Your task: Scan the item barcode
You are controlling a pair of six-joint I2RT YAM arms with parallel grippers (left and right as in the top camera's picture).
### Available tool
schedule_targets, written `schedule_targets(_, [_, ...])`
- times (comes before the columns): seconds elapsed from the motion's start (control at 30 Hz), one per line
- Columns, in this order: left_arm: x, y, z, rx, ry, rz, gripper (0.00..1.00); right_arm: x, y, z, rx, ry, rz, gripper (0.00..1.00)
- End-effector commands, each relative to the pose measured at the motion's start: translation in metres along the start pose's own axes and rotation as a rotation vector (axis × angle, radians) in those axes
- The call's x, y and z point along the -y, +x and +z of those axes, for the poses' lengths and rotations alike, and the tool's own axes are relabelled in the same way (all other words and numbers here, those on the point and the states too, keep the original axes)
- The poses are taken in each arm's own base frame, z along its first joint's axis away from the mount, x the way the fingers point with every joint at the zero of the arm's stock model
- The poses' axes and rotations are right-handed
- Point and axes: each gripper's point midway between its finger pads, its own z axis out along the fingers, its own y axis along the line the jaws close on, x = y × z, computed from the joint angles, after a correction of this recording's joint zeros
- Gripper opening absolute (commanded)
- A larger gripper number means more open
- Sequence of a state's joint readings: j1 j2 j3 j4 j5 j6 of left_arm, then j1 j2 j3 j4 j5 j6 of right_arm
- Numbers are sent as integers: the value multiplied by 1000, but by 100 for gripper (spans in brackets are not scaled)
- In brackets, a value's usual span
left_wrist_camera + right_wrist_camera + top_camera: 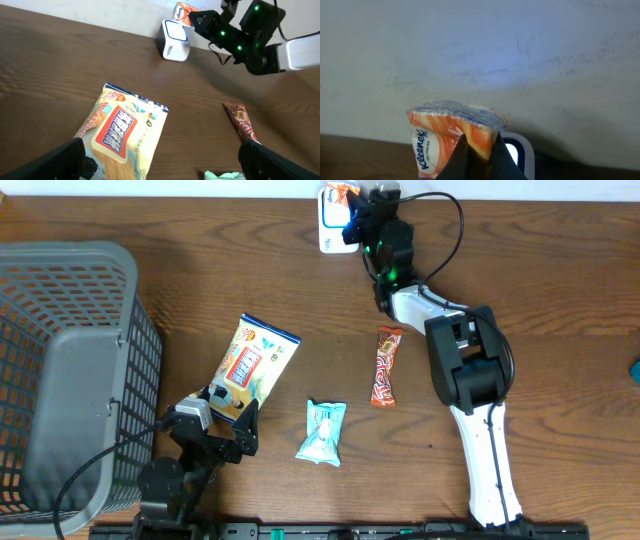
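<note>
At the far edge of the counter [200,290], the Kleenex pack [445,137] was held pinched in the closed right hand [479,152], right beside the white scanner [519,150]. Pickup was judged done and barcode presentation under way, though no read could be confirmed. The left hand [160,167] was kept open and empty over the snack bag [255,360], with 2 more items left lying nearby.

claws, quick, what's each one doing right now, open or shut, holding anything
Left claw: open, holding nothing.
Right claw: closed on the Kleenex pack.
</note>
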State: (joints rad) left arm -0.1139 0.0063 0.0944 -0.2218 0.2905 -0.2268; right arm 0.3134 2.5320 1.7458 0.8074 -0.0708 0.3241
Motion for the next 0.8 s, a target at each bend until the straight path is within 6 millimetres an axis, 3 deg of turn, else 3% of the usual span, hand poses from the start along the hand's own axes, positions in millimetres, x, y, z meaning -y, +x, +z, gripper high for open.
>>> schedule_targets(0.0, [-2,12,2,-38,2,10,98,-8,-99,-8,83,20,-26,1])
schedule_targets(0.1, [-2,12,2,-38,2,10,98,17,-127,-24,-14,125,-57,1])
schedule_targets(0.23, [-2,12,2,-38,2,10,98,88,-156,-74,-161,441,-133,1])
schedule_targets(0.33, [-2,12,2,-38,2,10,98,154,-172,-137,-270,770,-175,1])
schedule_targets(0.47, [-2,12,2,-38,2,11,98,240,-182,-248,-380,1266,-180,1])
schedule_targets(0.5, [-2,12,2,-38,2,10,98,264,-181,-278,-410,1380,-175,1])
schedule_targets(0.53, [-2,12,2,-38,2,10,98,276,-179,-293,-425,1432,-165,1])
schedule_targets(0.57, [-2,12,2,-38,2,10,98,308,-167,-322,-475,1495,-125,1])
schedule_targets(0.7, [-2,12,2,-38,2,10,98,366,-138,-373,-544,1581,-35,1])
schedule_targets(0.77, [-2,12,2,-38,2,10,98,385,-128,-394,-572,1618,-4,1])
